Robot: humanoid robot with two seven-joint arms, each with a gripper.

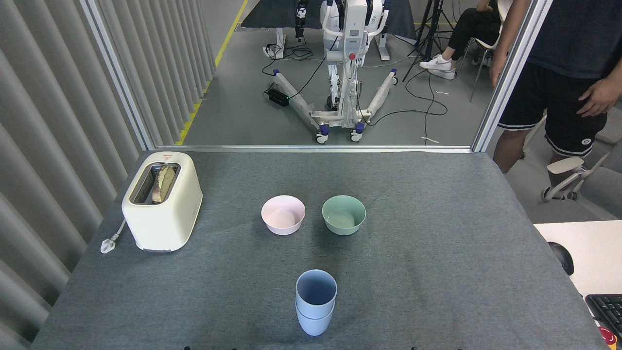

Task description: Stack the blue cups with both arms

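Observation:
Two pale blue cups (315, 301) stand nested, one inside the other, upright on the grey table near its front edge, a little left of centre. The upper cup's rim sits above the lower cup's rim. Neither of my grippers shows in the head view; nothing touches the cups.
A pink bowl (283, 215) and a mint-green bowl (343, 214) sit side by side behind the cups. A cream toaster (162, 200) with bread stands at the left. A person (563, 73) stands past the table's far right corner. A white desk (590, 253) with a keyboard is at right.

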